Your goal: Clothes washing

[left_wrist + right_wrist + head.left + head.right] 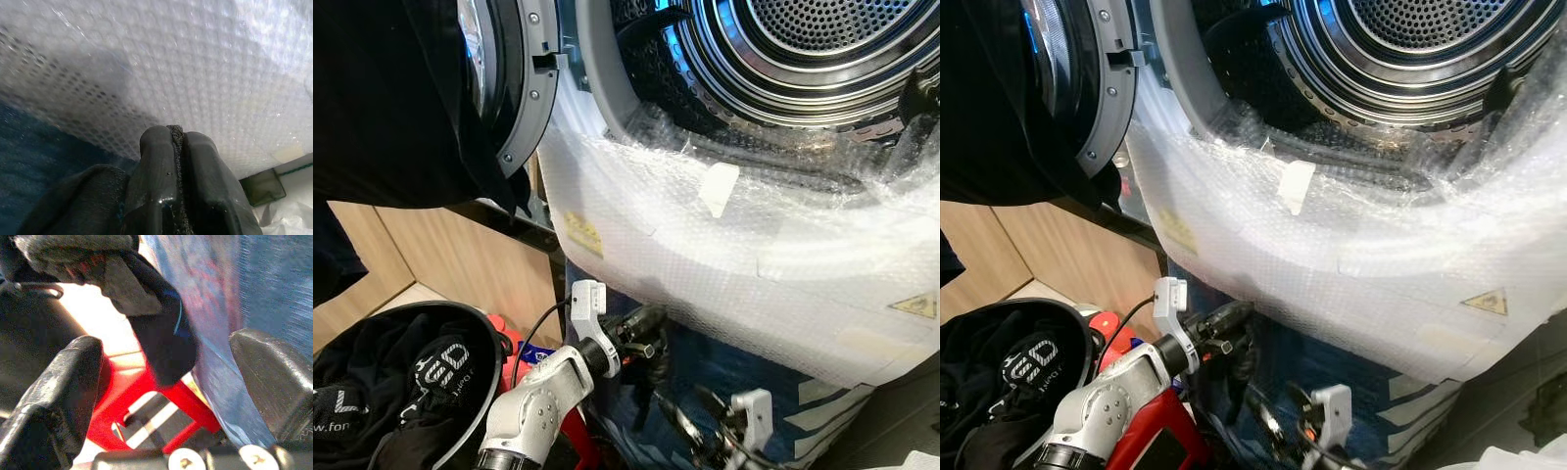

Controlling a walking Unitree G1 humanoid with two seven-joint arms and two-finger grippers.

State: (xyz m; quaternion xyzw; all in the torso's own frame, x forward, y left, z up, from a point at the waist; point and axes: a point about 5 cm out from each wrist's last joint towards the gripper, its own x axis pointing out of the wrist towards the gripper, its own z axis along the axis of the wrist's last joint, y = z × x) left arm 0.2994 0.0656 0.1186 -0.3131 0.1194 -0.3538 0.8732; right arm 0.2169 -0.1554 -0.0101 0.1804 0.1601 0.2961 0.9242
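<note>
the washing machine (pixel 607 88) fills the upper right of the head views, its door (pixel 524 88) swung open at upper left and the steel drum (pixel 822 49) gaping at the top. a sheet of bubble wrap (pixel 724 284) is draped over the front below the opening, running from centre left down to lower right, with a yellow warning sticker (pixel 915 305) showing through near the right edge.

at lower left sits a black laundry basket (pixel 481 328) with black clothes (pixel 382 377) bunched inside, white lettering on the fabric. a red stool (pixel 1160 441) peeks out beside it at bottom centre.

the left gripper (pixel 641 328) is at lower centre, just under the edge of the wrap, against the blue front of the machine. in its wrist view the two fingers (pixel 159 176) are pressed together with a thin strip of dark cloth (pixel 176 147) pinched between them, more of that dark cloth bunched beside them.

the right gripper (pixel 166 377) is low at bottom centre. its fingers are spread wide, a dark garment (pixel 156 333) hanging in the gap between them, the red stool below. whether either finger touches the garment i cannot tell.
</note>
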